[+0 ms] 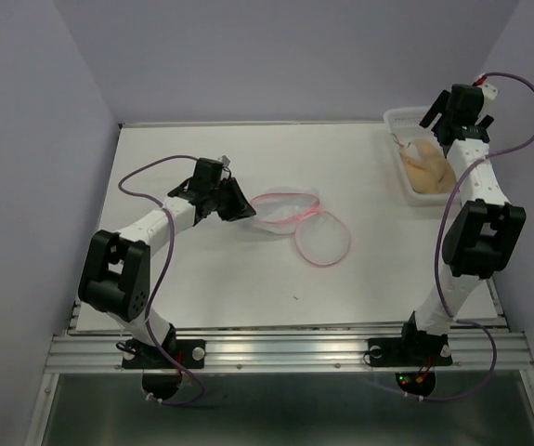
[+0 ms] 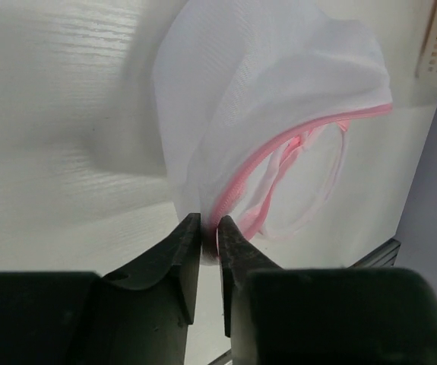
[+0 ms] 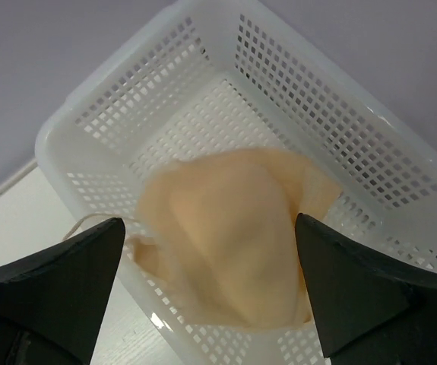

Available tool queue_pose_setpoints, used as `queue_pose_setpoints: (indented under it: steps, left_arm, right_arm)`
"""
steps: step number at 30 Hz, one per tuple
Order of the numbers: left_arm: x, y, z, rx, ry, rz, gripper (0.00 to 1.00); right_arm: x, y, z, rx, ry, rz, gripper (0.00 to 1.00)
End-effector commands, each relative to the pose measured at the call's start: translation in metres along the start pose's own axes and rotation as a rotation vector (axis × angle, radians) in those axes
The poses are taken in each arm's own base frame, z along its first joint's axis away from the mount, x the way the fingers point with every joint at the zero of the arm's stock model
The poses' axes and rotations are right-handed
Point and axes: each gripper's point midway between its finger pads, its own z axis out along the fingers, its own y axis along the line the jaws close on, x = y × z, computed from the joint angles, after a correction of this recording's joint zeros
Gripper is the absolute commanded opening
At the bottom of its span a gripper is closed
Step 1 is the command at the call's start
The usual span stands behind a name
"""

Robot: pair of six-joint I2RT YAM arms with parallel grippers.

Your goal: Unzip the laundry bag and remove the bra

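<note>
On the white table (image 1: 201, 279), just in front of the left gripper (image 2: 209, 228), lies the laundry bag (image 2: 264, 91). Its thin white net bunches up right at the tips of the fingers (image 2: 188, 258). A bit of the net and the pink zipper rim sit in the thin slit between them. The two fingers are very close together, but I cannot tell if they are pinching the net or have let it go. Past the fingertips the bag lies open. One pink ring (image 1: 322, 240) lies flat on the table, off to the side of the bunched part.

The right gripper (image 3: 209, 224) hangs over a white basket (image 3: 317, 91) with many small holes in it, at the far right corner of the table. Its fingers are spread wide apart and hold nothing. The bra (image 3: 226, 228) is down between and below them, inside the basket. It is soft and beige, and a thin strap pokes out to one side.

The table top is flat and pale, with faint wood lines. Plain light purple walls (image 1: 248, 56) stand around it. A metal rail (image 1: 285, 353) runs along the near edge, where both arms are bolted on.
</note>
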Motion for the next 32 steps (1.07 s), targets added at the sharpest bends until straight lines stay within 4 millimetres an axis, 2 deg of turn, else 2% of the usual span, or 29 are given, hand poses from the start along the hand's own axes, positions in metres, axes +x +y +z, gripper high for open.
queue_pose_setpoints:
  steps: [1, 3, 4, 5, 6, 7, 8, 9, 10, 11, 12, 13, 14, 16, 17, 19, 20, 21, 22, 23, 26, 27, 30, 32]
  left_arm:
    - [-0.003, -0.011, -0.018, 0.027, -0.046, 0.033, 0.30]
    - [-0.004, -0.014, -0.024, 0.035, -0.065, 0.041, 0.49]
    - [-0.005, -0.015, -0.026, 0.037, -0.072, 0.046, 0.66]
    - [-0.006, -0.015, -0.031, 0.033, -0.084, 0.052, 0.76]
    - [-0.006, -0.015, -0.034, 0.028, -0.089, 0.058, 0.85]
    - [-0.007, -0.016, -0.037, 0.027, -0.096, 0.066, 0.97]
    - [-0.009, -0.018, -0.044, 0.026, -0.109, 0.074, 0.99]
    - [-0.011, -0.020, -0.049, 0.025, -0.125, 0.089, 0.99]
    - [-0.015, -0.023, -0.055, 0.025, -0.143, 0.101, 0.99]
    - [-0.027, -0.030, -0.069, 0.022, -0.203, 0.116, 0.99]
    - [-0.030, -0.029, -0.078, -0.002, -0.221, 0.121, 0.99]
    - [-0.036, -0.031, -0.087, -0.018, -0.256, 0.127, 0.99]
    - [-0.048, -0.033, -0.106, -0.050, -0.328, 0.136, 0.99]
    - [-0.060, -0.034, -0.126, -0.083, -0.403, 0.135, 0.99]
    - [-0.069, -0.029, -0.141, -0.128, -0.470, 0.120, 0.99]
    - [-0.075, -0.017, -0.153, -0.183, -0.520, 0.096, 0.99]
    - [-0.072, -0.010, -0.157, -0.209, -0.524, 0.081, 0.99]
    - [-0.071, -0.004, -0.160, -0.228, -0.529, 0.069, 0.99]
    - [-0.070, 0.002, -0.162, -0.249, -0.538, 0.055, 0.99]
    - [-0.068, 0.012, -0.164, -0.282, -0.554, 0.043, 0.99]
    - [-0.061, 0.026, -0.166, -0.307, -0.572, 0.029, 0.99]
    - [-0.059, 0.027, -0.167, -0.300, -0.577, 0.024, 0.99]
    - [-0.054, 0.030, -0.170, -0.268, -0.613, -0.011, 0.99]
    - [-0.052, 0.027, -0.169, -0.236, -0.616, -0.012, 0.99]
  right_arm:
    - [-0.032, -0.001, -0.021, -0.018, -0.086, 0.035, 1.00]
    - [-0.041, 0.003, -0.034, -0.057, -0.100, 0.034, 1.00]
    - [-0.053, 0.007, -0.050, -0.098, -0.122, 0.046, 1.00]
    - [-0.057, 0.008, -0.058, -0.121, -0.128, 0.046, 1.00]
    - [-0.059, 0.009, -0.066, -0.141, -0.133, 0.048, 1.00]
    - [-0.050, 0.010, -0.070, -0.162, -0.110, 0.046, 1.00]
    - [-0.057, 0.009, -0.087, -0.187, -0.127, 0.058, 1.00]
    - [-0.043, 0.008, -0.090, -0.203, -0.095, 0.064, 1.00]
    - [-0.040, 0.007, -0.097, -0.212, -0.087, 0.073, 1.00]
    - [-0.035, 0.005, -0.104, -0.222, -0.075, 0.082, 1.00]
    - [-0.041, 0.003, -0.124, -0.247, -0.095, 0.103, 1.00]
    - [-0.034, 0.006, -0.132, -0.285, -0.076, 0.108, 1.00]
    - [-0.024, 0.001, -0.147, -0.303, -0.061, 0.119, 1.00]
    - [-0.010, 0.001, -0.161, -0.351, -0.032, 0.128, 1.00]
    - [0.008, -0.005, -0.169, -0.351, -0.005, 0.147, 1.00]
    - [0.030, -0.010, -0.176, -0.363, 0.045, 0.155, 1.00]
    - [0.061, -0.018, -0.174, -0.340, 0.113, 0.159, 1.00]
    - [0.072, -0.023, -0.177, -0.333, 0.132, 0.177, 1.00]
    - [0.079, -0.019, -0.190, -0.391, 0.143, 0.180, 1.00]
    - [0.104, -0.024, -0.189, -0.386, 0.193, 0.183, 1.00]
    - [0.127, -0.027, -0.202, -0.427, 0.233, 0.183, 1.00]
    - [0.144, -0.032, -0.203, -0.423, 0.262, 0.170, 1.00]
    - [0.153, -0.042, -0.207, -0.410, 0.244, 0.157, 1.00]
    - [0.166, -0.049, -0.205, -0.385, 0.257, 0.157, 1.00]
